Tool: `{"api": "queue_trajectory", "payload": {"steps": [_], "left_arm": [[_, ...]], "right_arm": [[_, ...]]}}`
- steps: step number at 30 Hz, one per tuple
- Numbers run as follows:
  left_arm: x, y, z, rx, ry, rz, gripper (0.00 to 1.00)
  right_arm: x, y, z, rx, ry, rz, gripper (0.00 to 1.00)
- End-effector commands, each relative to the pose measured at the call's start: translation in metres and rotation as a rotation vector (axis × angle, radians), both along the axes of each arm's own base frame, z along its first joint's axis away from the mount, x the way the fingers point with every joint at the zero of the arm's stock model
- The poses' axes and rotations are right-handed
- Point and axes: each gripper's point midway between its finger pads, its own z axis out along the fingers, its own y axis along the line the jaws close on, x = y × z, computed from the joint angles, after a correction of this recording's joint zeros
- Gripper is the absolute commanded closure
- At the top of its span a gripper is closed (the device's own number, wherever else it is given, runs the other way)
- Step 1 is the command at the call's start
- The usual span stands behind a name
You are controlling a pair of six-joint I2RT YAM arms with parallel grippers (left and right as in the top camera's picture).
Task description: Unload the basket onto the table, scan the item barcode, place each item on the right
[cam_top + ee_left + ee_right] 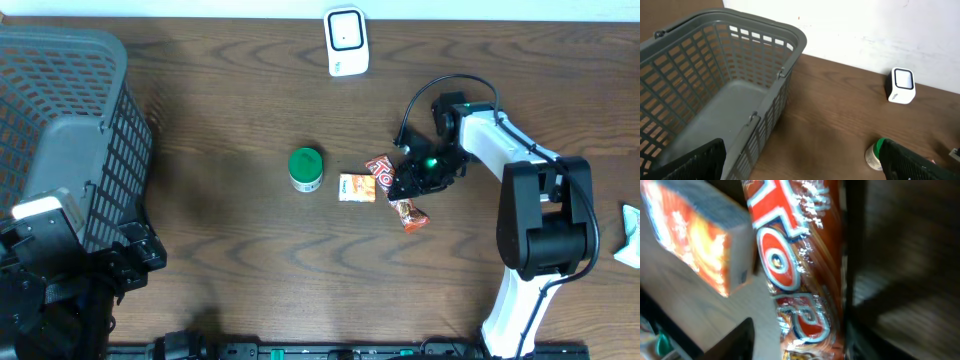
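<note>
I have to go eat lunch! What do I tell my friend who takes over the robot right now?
Left tool: open, empty, beside the basket.
Right tool: down over the snack bar, a finger on each side, not tight on it yet.
Things: the bar lies on the table next to a small orange box. The scanner stands at the far edge.
Done: only the reach to the bar.
Left: grip the bar, lift it, show its barcode to the scanner.

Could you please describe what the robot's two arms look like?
The right arm has white shells over black joints, a black cable looping near its wrist, and a small green light. The left arm is mostly black with a white block on top; its fingers are black.
</note>
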Motion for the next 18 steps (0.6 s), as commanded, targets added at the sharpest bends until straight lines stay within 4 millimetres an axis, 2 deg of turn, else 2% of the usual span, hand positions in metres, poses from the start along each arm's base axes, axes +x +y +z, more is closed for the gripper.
{"api": "queue_trajectory", "payload": {"steps": [1, 7, 10, 13, 18], "left_arm": [[0.0, -0.002, 0.0, -0.012, -0.003, -0.009, 0.02], [0.0, -0.002, 0.0, -0.012, -0.003, -0.009, 0.02], [0.0, -0.002, 0.0, -0.012, -0.003, -0.009, 0.02], [0.0, -0.002, 0.0, -0.012, -0.003, -0.009, 0.02], [0.0, -0.002, 0.0, -0.012, -0.003, -0.009, 0.02]], "right_arm": [[-0.008, -0.027, -0.036, -0.199, 0.08, -0.039, 0.39], [0.018, -0.019, 0.007, -0.225, 0.0, -0.068, 0.23], [0.022, -0.029, 0.021, -0.379, -0.073, -0.084, 0.22], [0.017, -0.034, 0.026, -0.53, -0.103, -0.086, 0.22], [0.002, -0.02, 0.023, -0.613, -0.108, -0.046, 0.25]]}}
